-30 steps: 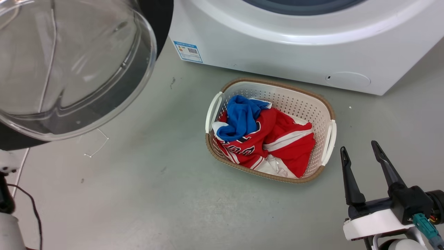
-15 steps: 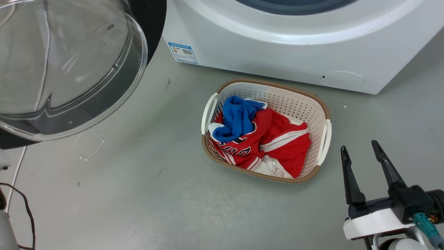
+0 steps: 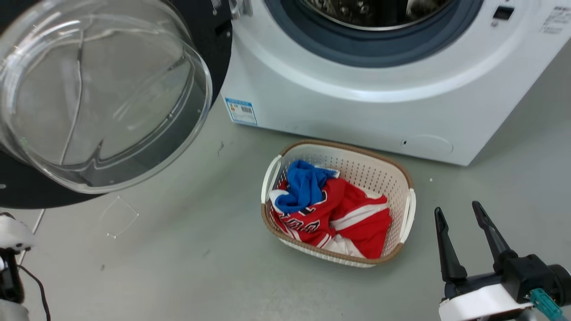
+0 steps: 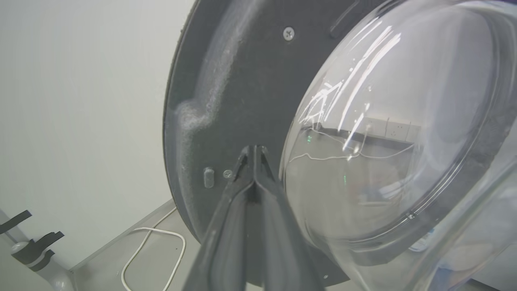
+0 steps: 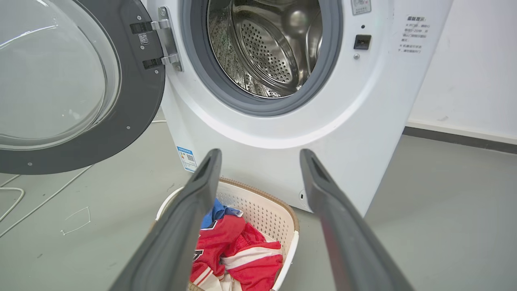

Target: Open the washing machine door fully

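The washing machine door (image 3: 102, 98), a clear domed glass bowl in a wide black rim, hangs open on its metal hinge (image 5: 167, 38) left of the white boxy washing machine (image 3: 357, 111), baring the perforated steel drum (image 5: 266, 52). The left end effector (image 4: 253, 150), 2 fingers (image 4: 230, 214) pressed together, points at the rim's inner face; the right end effector (image 3: 457, 207) gapes wide, empty.

The washing machine door (image 3: 102, 102) hung off the left side of the washing machine (image 3: 357, 107), sticking out toward the robot. The basket (image 3: 357, 166) sat on the floor (image 3: 187, 258) just in front of the machine, with clothes (image 3: 339, 214) piled in it. The right claw (image 3: 457, 207) was off to the basket's right, not touching it. The left claw (image 4: 253, 151) was close to the door's inner face, beside its dome.
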